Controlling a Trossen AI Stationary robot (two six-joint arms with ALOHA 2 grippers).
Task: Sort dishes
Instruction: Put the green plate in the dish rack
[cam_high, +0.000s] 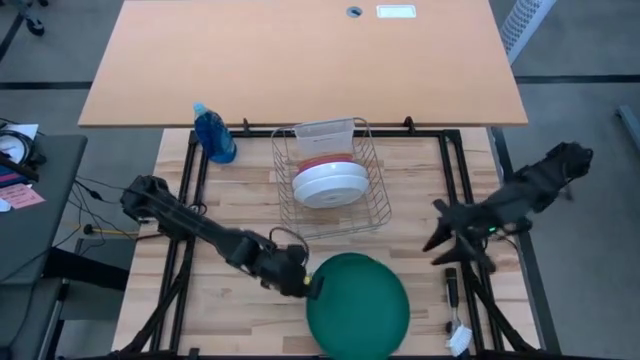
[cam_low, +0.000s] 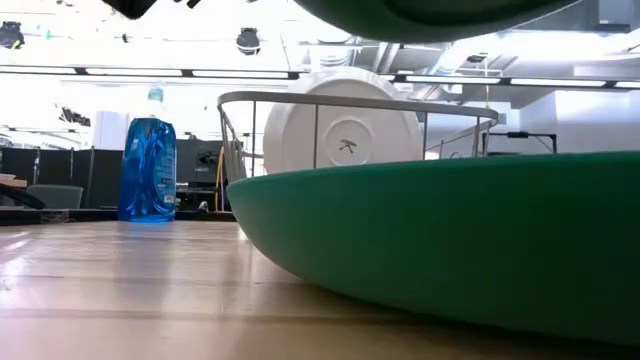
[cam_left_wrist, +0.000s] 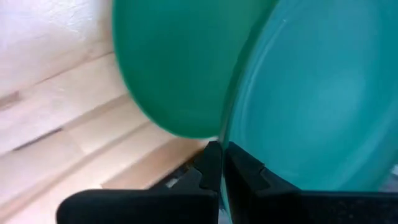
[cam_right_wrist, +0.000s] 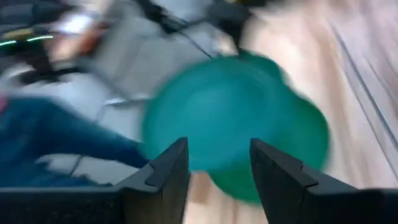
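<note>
I judged the sort to be partly complete. The wire rack (cam_high: 330, 180) at the back-centre of the table (cam_high: 230, 300) already held several plates on edge: a white plate (cam_high: 328, 184) nearest me, with an orange-red plate (cam_high: 325, 160) just behind it; any further plates in the rack were too hidden for me to count. In the low view the white plate (cam_low: 340, 140) stood upright behind the rack's rim.

Still outside the rack were the green plates at the front of the table. The left wrist view showed two of them: one green plate (cam_left_wrist: 174, 62) resting on the wood and a second green plate (cam_left_wrist: 323, 93) raised on edge above it. From above they read as a single green disc (cam_high: 358, 305). I judged both remained to be racked.

The left end effector (cam_high: 312, 288) was at the left rim of the green plates, its fingers (cam_left_wrist: 208, 168) pinched nearly together on the edge of the raised green plate.

The right end effector (cam_high: 450, 245) hung over the right side of the table, well apart from the plates, its fingers (cam_right_wrist: 168, 174) spread and holding nothing.

A blue dish-soap bottle (cam_high: 214, 134) stood left of the rack, untouched.
</note>
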